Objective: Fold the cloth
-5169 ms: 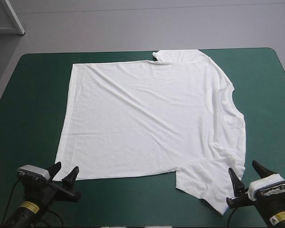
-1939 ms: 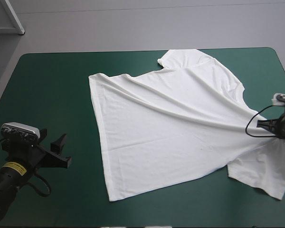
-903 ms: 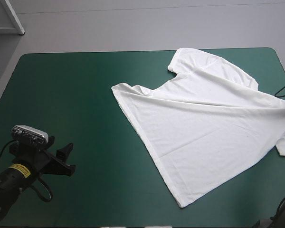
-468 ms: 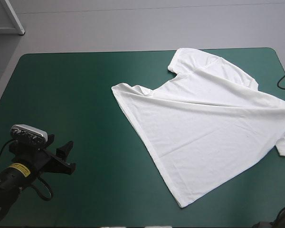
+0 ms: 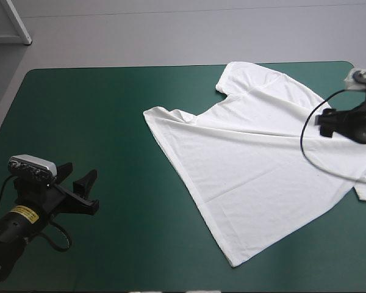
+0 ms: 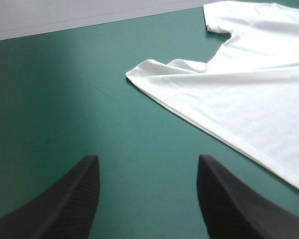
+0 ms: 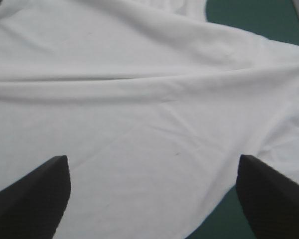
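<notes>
Looking from high, T-shirt: the T-shirt (image 5: 262,165) lies spread but skewed on the right half of the tabletop (image 5: 79,110), with long creases across it and its right part running out past the table's right edge.
High view, long axis: hem (image 5: 189,189) toward the left and near side, one sleeve (image 5: 250,76) at the far edge; the body runs from hem to collar across the table, slanting to the far right.
High view, left pincer: the left pincer (image 5: 78,176) hovers over bare teal-green near the left near corner, well apart from the cloth, fingers parted.
High view, right pincer: the right pincer (image 5: 325,122) hangs over the shirt's far right part; its fingers are hard to read here.
Left wrist view, pincer: the left pincer (image 6: 148,164) is released, nothing between its fingers but tabletop (image 6: 65,99).
Left wrist view, T-shirt: the T-shirt (image 6: 249,99) lies ahead and off to one side, its hem corner the nearest part.
Right wrist view, pincer: the right pincer (image 7: 153,164) is spread wide and grasps nothing.
Right wrist view, T-shirt: the T-shirt (image 7: 139,99) fills the ground ahead and between the fingers; whether they touch it I cannot tell.
Nearer arm: the right, plainly, since it is already above the cloth.
Next move, as I judge it: the shirt wants squaring before any fold, so the right pincer can take cloth straight below, while the left must cross bare tabletop toward the hem corner.
</notes>
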`<state>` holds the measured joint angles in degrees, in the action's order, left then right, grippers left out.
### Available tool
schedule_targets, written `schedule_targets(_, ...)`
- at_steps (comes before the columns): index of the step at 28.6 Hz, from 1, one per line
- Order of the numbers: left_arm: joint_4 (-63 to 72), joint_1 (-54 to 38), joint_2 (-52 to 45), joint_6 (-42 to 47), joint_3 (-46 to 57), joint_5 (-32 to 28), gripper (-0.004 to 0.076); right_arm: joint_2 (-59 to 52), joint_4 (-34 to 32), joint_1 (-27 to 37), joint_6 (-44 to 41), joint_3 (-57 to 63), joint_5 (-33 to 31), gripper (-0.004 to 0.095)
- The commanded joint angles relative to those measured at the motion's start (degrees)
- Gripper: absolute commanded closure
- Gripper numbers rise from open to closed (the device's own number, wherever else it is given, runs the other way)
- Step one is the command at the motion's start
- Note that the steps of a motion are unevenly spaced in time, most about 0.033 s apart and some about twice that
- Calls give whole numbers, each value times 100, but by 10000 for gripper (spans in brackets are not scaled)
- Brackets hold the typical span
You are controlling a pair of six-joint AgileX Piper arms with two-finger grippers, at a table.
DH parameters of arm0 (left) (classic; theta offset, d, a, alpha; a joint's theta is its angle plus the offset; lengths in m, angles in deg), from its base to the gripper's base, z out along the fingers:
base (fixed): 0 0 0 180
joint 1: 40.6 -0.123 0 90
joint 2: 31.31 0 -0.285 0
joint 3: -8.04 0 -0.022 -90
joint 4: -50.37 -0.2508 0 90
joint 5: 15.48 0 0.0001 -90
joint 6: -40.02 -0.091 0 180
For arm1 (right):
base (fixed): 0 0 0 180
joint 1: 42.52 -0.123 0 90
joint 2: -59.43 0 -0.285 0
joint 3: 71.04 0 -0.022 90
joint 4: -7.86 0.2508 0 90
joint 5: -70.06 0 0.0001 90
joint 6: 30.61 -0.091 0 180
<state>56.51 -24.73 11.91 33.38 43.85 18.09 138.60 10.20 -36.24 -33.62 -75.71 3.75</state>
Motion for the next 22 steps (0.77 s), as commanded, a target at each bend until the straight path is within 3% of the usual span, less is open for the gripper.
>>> schedule_targets(1, 169, 18, 31, 41, -184, -425, 300, -1131, -26, -858, -324, 714, 564, 79)
schedule_targets(5, 180, 18, 31, 41, -184, -318, 300, -2070, -48, -1687, -764, 1677, 654, 79)
schedule_targets(11, 179, 18, 665, 41, -589, -170, 300, -2441, -48, -2169, -809, 2305, 222, 120)
schedule_targets(20, 218, 18, 3145, -400, -2391, -114, 300, -2386, 363, -2896, -642, 2500, 111, 127)
schedule_targets(22, 231, 18, 4087, -412, -3130, 82, 300, -2386, 467, -3231, -740, 2777, 191, 127)
